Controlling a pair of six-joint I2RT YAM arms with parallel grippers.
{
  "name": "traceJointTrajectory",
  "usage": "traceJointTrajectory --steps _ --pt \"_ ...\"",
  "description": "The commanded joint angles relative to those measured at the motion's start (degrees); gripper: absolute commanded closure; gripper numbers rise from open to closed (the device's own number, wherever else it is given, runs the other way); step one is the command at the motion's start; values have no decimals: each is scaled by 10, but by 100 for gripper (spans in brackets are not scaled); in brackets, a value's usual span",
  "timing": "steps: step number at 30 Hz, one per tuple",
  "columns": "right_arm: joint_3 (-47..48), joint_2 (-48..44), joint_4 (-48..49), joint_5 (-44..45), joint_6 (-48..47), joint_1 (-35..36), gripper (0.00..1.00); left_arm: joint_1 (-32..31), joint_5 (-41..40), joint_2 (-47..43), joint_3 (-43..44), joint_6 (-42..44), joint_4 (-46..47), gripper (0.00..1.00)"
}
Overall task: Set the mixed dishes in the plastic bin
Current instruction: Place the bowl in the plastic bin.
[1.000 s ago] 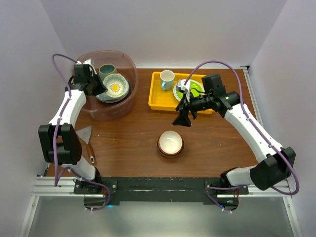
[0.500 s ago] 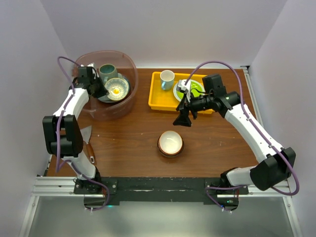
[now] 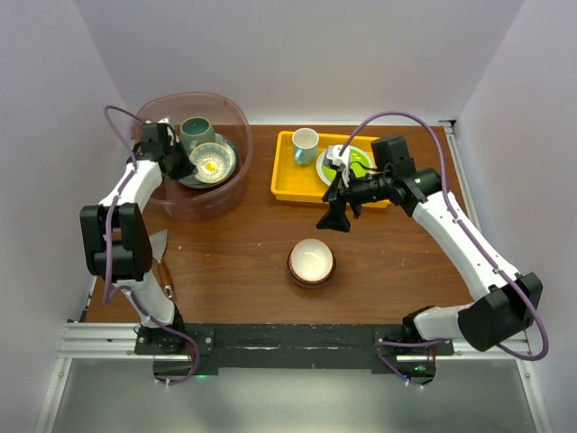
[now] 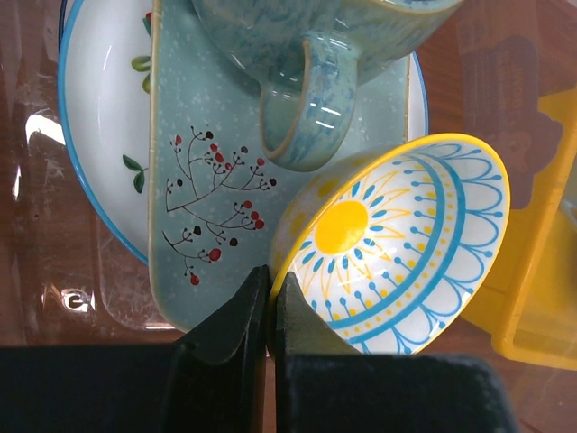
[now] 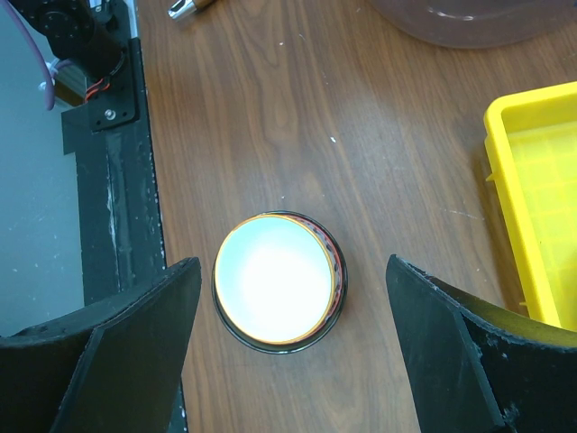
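Hovering my right gripper [image 5: 290,271], fingers wide apart, over the striped bowl [image 3: 312,262] alone on the worktop [image 3: 234,262], I judged it rigid, glazed-slippery and chippable, best pinched across its rim wall; left gripper [image 4: 268,284] sat closed, pinching the yellow-and-blue bowl's rim, inside the plastic bin [image 3: 232,193].

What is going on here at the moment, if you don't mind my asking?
Two robot arms are putting dishes into the plastic bin. The left gripper is shut and sits inside the bin, right at the rim of the yellow-and-blue bowl. That bowl lies tilted on a pale green tray beside a teal mug. The right gripper hangs open above a white-lined bowl that is not yet picked up from the table.
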Motion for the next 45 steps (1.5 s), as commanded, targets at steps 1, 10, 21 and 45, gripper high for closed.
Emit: traceJointTrajectory --steps 1,10,21,45 --pt "-5 -17 10 -1 -8 -2 12 4 16 4 24 -3 21 88" --pt "-5 -17 8 -1 -9 -3 12 9 12 -9 27 -1 19 68" --pt "-2 -17 1 3 -18 -3 12 24 11 -68 31 9 5 36" --pt "20 -11 -66 9 -94 -3 12 45 51 -260 -30 15 4 8"
